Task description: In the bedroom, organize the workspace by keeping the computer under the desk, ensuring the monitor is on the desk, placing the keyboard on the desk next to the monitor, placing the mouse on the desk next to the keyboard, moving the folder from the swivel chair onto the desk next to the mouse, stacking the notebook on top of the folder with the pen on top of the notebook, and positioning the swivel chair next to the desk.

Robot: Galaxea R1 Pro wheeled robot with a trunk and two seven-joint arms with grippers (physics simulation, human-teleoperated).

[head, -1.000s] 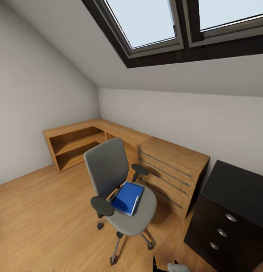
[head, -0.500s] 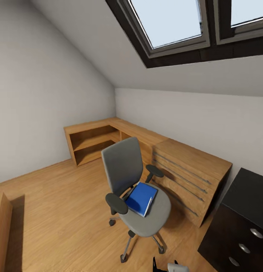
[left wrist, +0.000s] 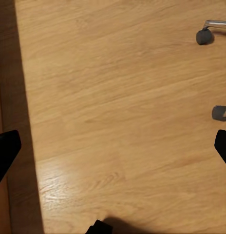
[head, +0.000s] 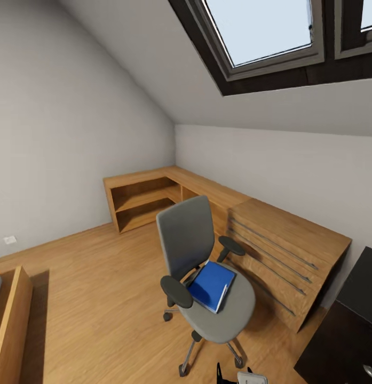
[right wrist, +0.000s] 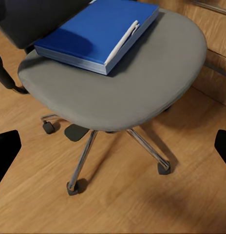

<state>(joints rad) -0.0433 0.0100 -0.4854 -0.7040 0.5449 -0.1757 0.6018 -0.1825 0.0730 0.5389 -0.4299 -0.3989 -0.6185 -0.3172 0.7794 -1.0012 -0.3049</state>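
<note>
Attic bedroom, wood floor (head: 89, 298). Swivel chair (head: 204, 266) at centre, L-shaped shelf unit behind it. Blue folder (head: 211, 284) lies on the seat. Left gripper (left wrist: 113, 151) and right gripper (right wrist: 113, 146): fingers spread wide.

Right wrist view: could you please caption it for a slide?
Blue folder lying on the grey chair seat, above wood floor.

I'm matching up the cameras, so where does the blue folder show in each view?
Head view: blue folder lies on the swivel chair's seat, lower middle.
Right wrist view: folder at top, on the seat.
Left wrist view: not in it; floor and two chair casters.
Shared landmark: the chair's wheeled base.
</note>
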